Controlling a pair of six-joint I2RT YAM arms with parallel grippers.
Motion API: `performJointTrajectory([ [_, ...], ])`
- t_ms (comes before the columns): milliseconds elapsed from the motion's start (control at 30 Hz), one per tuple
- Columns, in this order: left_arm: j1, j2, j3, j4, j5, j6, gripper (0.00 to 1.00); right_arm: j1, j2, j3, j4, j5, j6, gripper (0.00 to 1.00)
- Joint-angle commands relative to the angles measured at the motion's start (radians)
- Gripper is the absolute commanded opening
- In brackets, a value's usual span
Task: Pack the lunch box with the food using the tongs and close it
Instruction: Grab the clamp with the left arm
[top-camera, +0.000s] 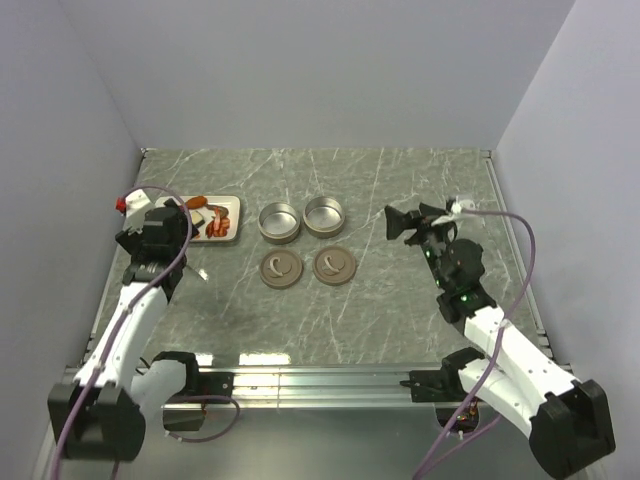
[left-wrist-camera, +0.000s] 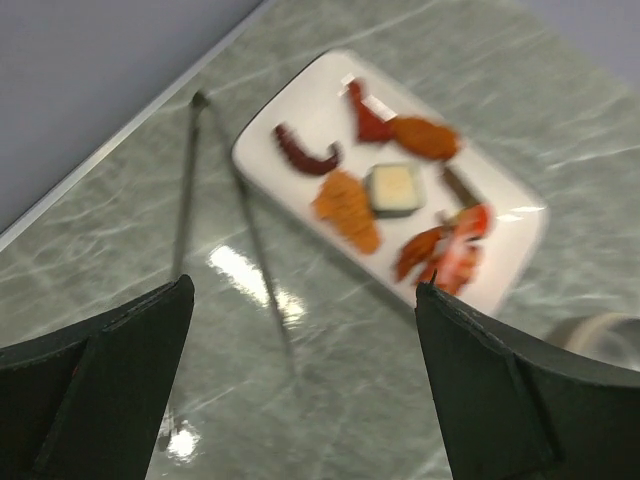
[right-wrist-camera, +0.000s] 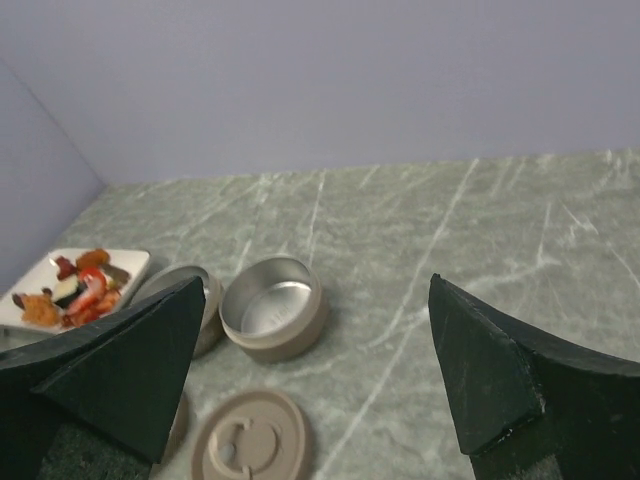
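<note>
Jaws wide and empty, the left gripper (left-wrist-camera: 305, 292) hovers over thin tongs (left-wrist-camera: 184, 200) at frame left. Springy and likely slippery, they look best pinched mid-length across both arms.

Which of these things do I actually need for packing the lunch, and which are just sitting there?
For the job:
food
tongs
left tin, right tin, both open
left lid, right lid, lying in front of the tins

Just there:
white plate, only carrying the food, tongs beside it
</note>
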Motion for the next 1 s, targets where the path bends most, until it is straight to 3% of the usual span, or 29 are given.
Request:
performJointTrajectory([
  [0,0.058,0.103,0.047,-0.058,-0.005,-0.023,1.00,-0.026,0.082,0.152,-0.044,-0.048,0.023,1.00],
  [133,0.136,0.193,0.053,-0.037,0.055,-0.049,0.99,-0.081,0.273,0.328,-0.047,-0.149,0.072,1.00],
  [367,0.136,0.242,0.029,0.017,0.047,-0.083,0.99,-0.181,0.496,0.557,-0.053,-0.232,0.141,1.00],
  [600,0.188,0.249,-0.051,0.110,0.073,-0.104,0.99,-0.265,0.694,0.736,-0.016,-0.421,0.173,1.00],
  [800,0.230,0.272,-0.082,0.149,0.122,-0.097,0.97,-0.316,0.774,0.766,0.059,-0.536,0.207,1.00],
  [967,0.288,0.340,-0.108,0.215,0.268,-0.066,0.94,-0.323,0.782,0.753,0.111,-0.557,0.212,1.00],
])
